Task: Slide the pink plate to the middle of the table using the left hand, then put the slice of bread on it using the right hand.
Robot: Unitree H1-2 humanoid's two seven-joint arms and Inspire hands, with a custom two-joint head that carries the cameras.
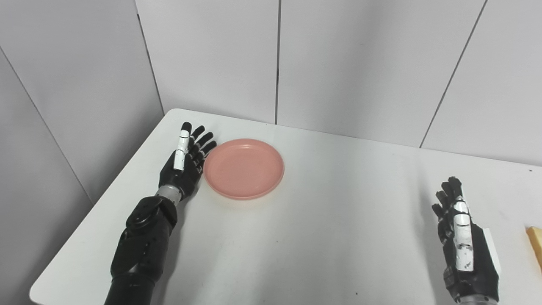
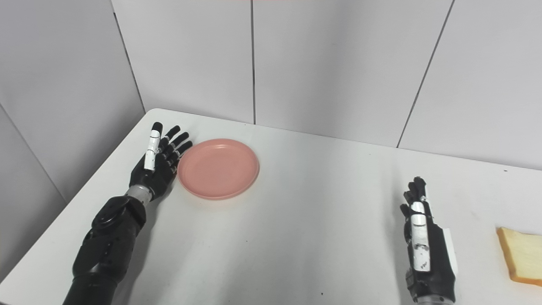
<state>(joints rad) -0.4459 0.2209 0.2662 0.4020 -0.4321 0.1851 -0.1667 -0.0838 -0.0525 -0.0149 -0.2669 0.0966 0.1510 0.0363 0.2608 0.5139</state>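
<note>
The pink plate (image 1: pixel 244 167) lies empty on the white table (image 1: pixel 330 237), in its far left part. My left hand (image 1: pixel 186 159) is open, fingers straight and apart, right against the plate's left rim. The slice of bread (image 2: pixel 522 256) lies flat at the right edge of the table; only a sliver of it (image 1: pixel 535 245) shows in the left eye view. My right hand (image 2: pixel 423 243) is open and empty near the front right, a short way left of the bread.
Grey wall panels (image 1: pixel 275 59) stand close behind the table and along its left side. The table's left edge (image 1: pixel 106 199) runs just beside my left arm.
</note>
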